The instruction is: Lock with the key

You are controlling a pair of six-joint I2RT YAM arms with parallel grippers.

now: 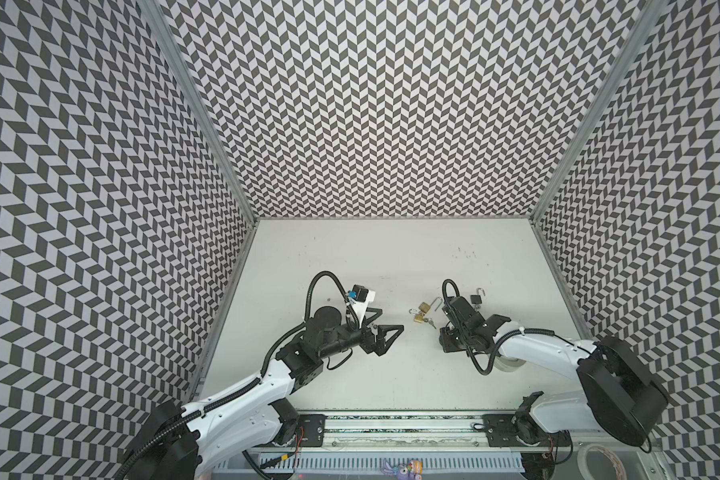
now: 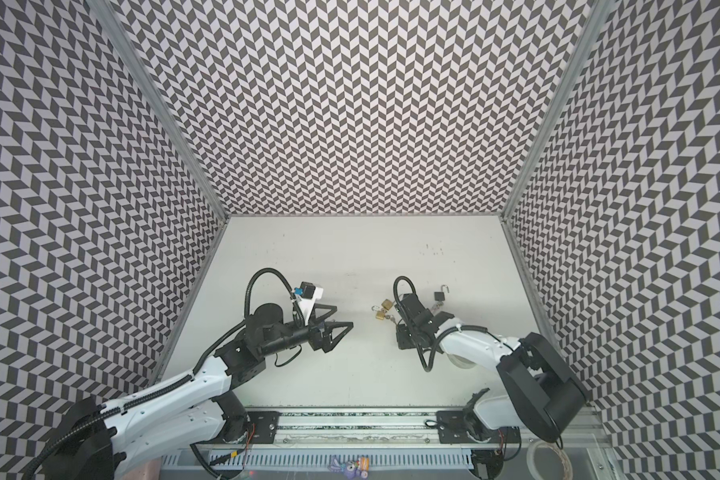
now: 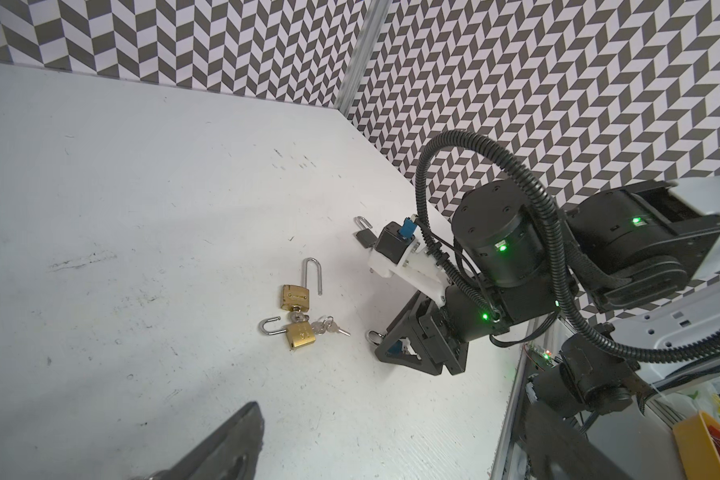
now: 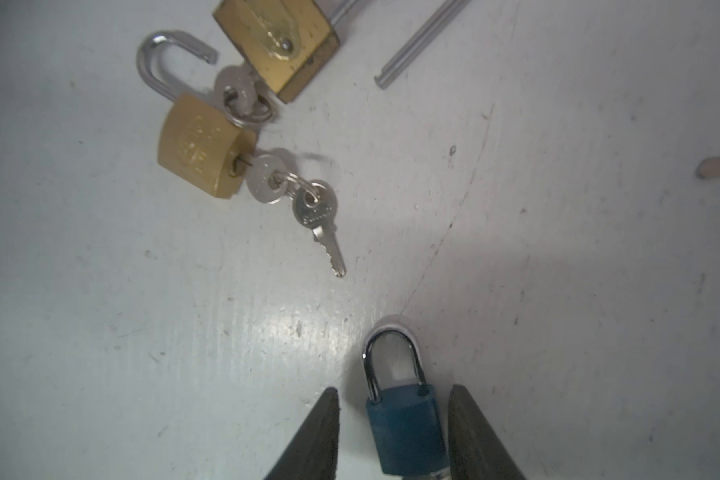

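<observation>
Loads of bare table [image 1: 350, 257] at the back and front. Cramped mid-table though: brass padlocks [image 1: 421, 313] and keys [image 4: 308, 199] bunched up, blue padlock [image 4: 404, 428] straddled by right gripper [image 4: 394, 390], black padlock [image 1: 476, 298] seemingly just past that arm.

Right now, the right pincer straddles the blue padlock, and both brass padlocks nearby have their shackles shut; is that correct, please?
Not quite. The right wrist view shows both shackles open: on the small brass padlock and on the large brass padlock. The right pincer does straddle the blue padlock.
</observation>
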